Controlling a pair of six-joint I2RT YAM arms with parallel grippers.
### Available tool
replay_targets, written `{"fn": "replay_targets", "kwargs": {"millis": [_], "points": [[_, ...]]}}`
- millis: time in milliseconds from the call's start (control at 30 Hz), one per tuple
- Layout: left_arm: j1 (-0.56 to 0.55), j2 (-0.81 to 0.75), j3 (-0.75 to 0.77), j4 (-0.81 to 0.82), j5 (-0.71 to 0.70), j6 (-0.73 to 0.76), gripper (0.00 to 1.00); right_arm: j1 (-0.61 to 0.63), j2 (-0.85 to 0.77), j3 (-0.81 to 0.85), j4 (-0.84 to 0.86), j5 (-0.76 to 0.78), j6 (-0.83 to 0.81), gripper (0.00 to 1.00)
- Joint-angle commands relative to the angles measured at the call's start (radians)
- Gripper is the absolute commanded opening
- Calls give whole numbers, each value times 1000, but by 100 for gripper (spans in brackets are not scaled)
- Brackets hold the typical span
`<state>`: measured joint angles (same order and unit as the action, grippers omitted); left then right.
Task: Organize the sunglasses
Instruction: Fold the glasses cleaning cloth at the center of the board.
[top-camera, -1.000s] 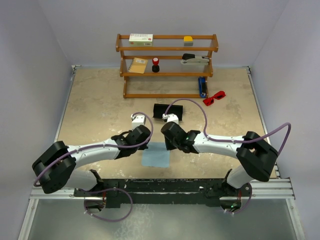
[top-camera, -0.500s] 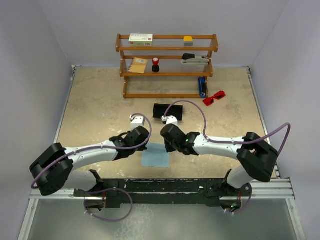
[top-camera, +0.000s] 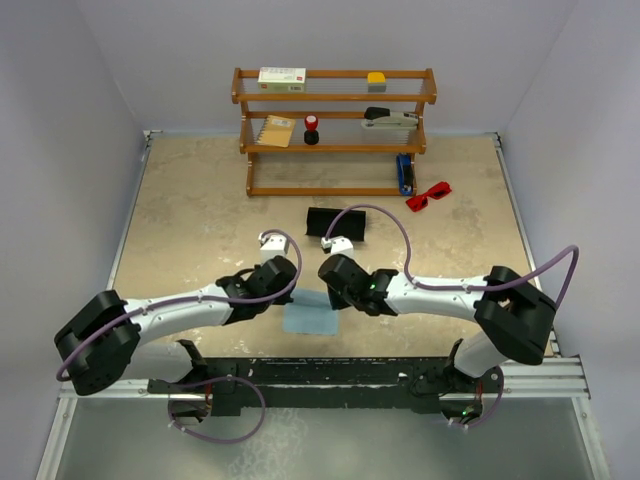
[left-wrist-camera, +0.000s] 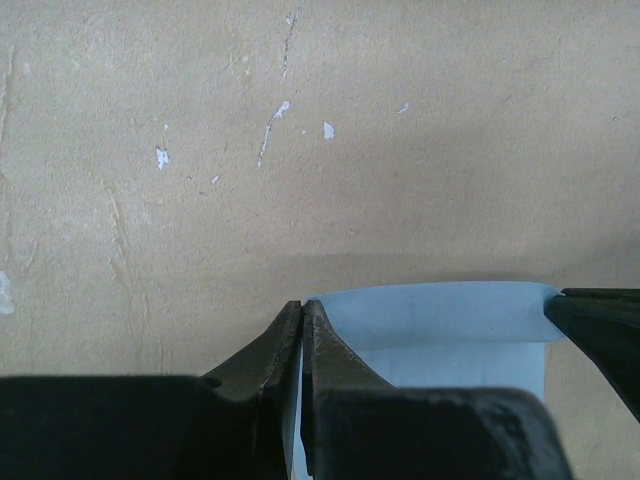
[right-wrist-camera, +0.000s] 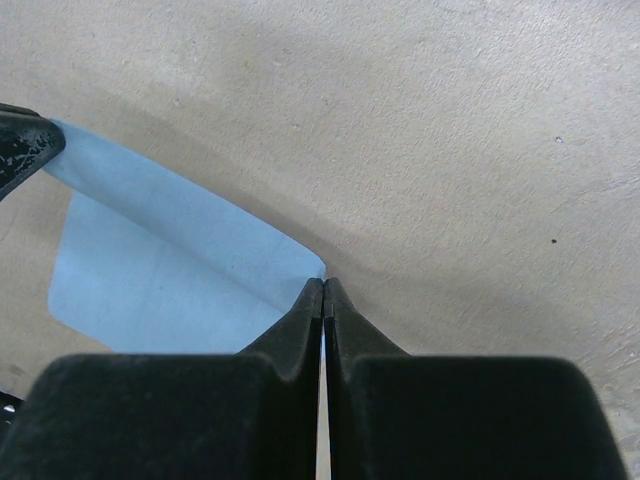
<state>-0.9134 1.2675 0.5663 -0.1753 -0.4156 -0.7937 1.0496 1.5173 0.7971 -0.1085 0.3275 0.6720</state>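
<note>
Sunglasses (top-camera: 429, 194), a small bright red pair, lie on the beige table (top-camera: 200, 210) at the far right, just beside the right foot of the brown wooden shelf (top-camera: 335, 148) and well apart from both grippers. Nearer the front edge, the left gripper (left-wrist-camera: 302, 308) and the right gripper (right-wrist-camera: 323, 288) each pinch a far corner of the light blue square cloth (top-camera: 308, 318), fingers pressed together on it. A black oblong case (top-camera: 336, 222) lies between cloth and shelf.

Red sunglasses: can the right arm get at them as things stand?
Probably not yet: the right hand is shut on a corner of the blue cloth. The way to the sunglasses looks free, so likely once it lets go.
</note>
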Motion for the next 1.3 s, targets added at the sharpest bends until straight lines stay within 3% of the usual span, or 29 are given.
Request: {"fn": "replay_targets", "kwargs": {"millis": [0, 1267], "points": [[-10, -30, -9, 11, -9, -17, 0, 14, -28, -2, -5, 46, 25, 0], [-121, -108, -72, -41, -95, -163, 0, 35, -17, 1, -20, 59, 34, 0]]}}
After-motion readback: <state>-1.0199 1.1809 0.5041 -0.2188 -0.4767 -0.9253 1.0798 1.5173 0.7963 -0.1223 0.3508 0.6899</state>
